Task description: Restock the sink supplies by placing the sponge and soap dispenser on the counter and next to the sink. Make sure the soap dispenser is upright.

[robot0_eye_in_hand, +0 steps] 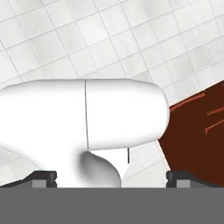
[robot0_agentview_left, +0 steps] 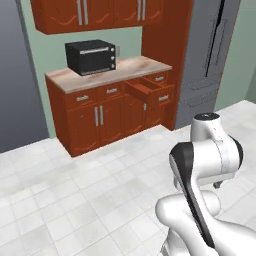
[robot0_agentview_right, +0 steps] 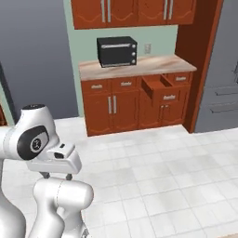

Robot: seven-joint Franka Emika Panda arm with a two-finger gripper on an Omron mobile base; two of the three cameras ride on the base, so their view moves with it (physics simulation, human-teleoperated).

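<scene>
Two fingertips of the pincer (robot0_eye_in_hand: 111, 178) are seen spread wide with nothing held, tucked low for driving probably. No sponge or soap dispenser can be spotted yet. An open drawer (robot0_agentview_left: 150, 91) sits right of the toaster oven (robot0_agentview_left: 91, 56), under the surface (robot0_agentview_left: 135, 65).

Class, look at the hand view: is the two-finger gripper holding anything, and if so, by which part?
Nothing is held. The gripper has its two dark finger tips spread wide apart, with no object between them, above the white tiled floor.
</scene>
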